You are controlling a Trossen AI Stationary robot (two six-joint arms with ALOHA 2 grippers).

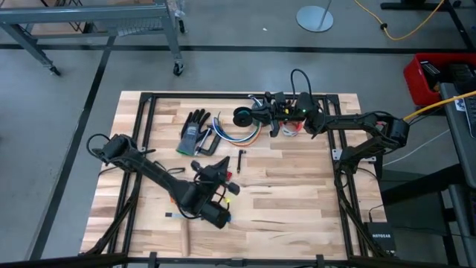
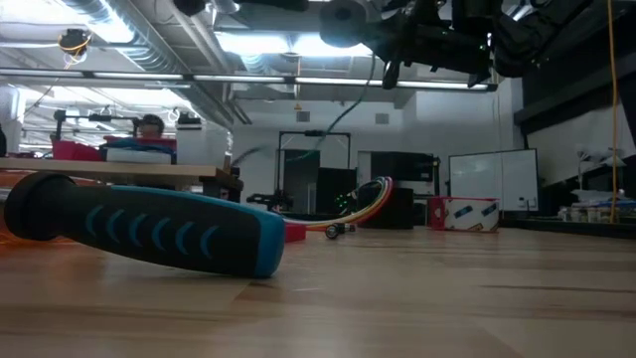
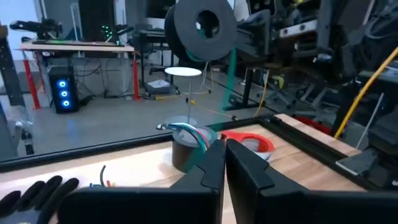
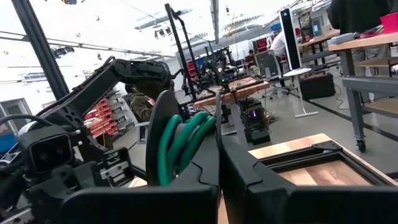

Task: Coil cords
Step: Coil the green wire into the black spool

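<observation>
While the right gripper (image 1: 277, 113) has its fingers pressed together on a green cord spool (image 1: 243, 116) raised at the desk's (image 1: 297, 208) far edge, the left gripper (image 1: 221, 165), fingers together and empty, waits mid-desk. Coloured cords (image 1: 236, 132) lie loose beside the glove (image 1: 194, 130); coiling looks barely begun. Readable writing: "NETGEAR" on the box at the desk's right front.

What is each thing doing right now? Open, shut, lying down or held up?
Left gripper: shut, empty, over the table.
Right gripper: shut on the black spool.
Black spool: held up, green cord wound on it.
Coloured cords: loose on the table.
Glove: lying flat.
Red tape ring: lying flat.
</observation>
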